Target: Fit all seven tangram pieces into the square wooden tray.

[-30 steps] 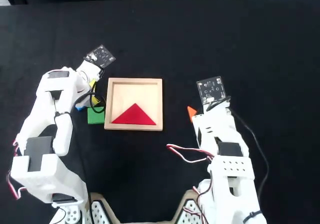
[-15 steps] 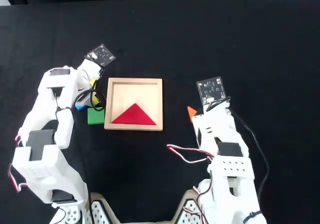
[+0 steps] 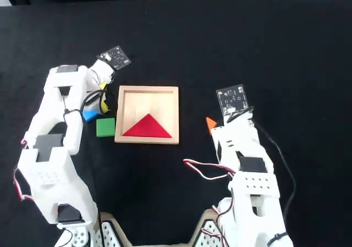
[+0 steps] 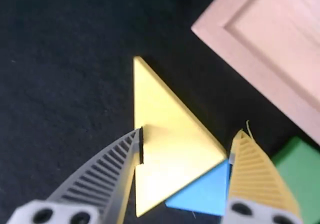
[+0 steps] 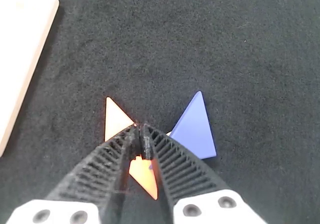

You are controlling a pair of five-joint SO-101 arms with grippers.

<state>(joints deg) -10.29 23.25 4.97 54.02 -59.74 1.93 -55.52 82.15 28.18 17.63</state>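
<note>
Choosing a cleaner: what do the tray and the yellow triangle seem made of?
The tray looks like pale wood, matte, with faint grain on its floor. The yellow triangle is smooth and evenly coloured, probably painted wood or plastic; no grain shows, so I cannot tell which.

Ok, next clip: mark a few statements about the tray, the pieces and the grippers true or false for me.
1. The tray holds only a red triangle. True.
2. The green square lies inside the tray. False: it lies outside, next to it.
3. The left gripper is open, straddling the yellow triangle. True.
4. The right gripper is wide open. False: its fingers are shut together.
</note>
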